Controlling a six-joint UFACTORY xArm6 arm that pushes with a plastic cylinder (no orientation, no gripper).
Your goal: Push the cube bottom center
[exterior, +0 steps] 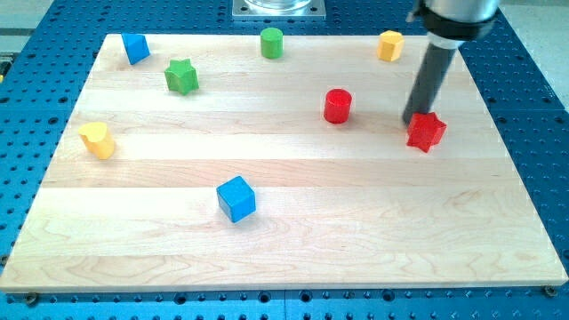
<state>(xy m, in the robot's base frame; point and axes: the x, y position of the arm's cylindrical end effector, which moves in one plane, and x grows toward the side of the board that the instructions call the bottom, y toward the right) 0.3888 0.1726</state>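
Nearest the view's bottom sits the blue cube (pixel 236 198), a little left of center on the wooden board (pixel 293 258). Well apart from it, toward the view's upper right, my tip (pixel 412 123) rests just beside the red star (pixel 427 132), on its left. This arm carries no claw, only a rod. 1 red cylinder (pixel 337 106) stands left of the tip.

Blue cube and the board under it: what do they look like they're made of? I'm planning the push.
The blue cube looks like painted wood or plastic; which, the view leaves open. Its faces are flat, evenly coloured and matte, without glare. The board looks like light wood in glued strips: lengthwise seams and faint grain show, with a smooth, low-sheen finish. My tip sits far to the view's right, beside the red star block.
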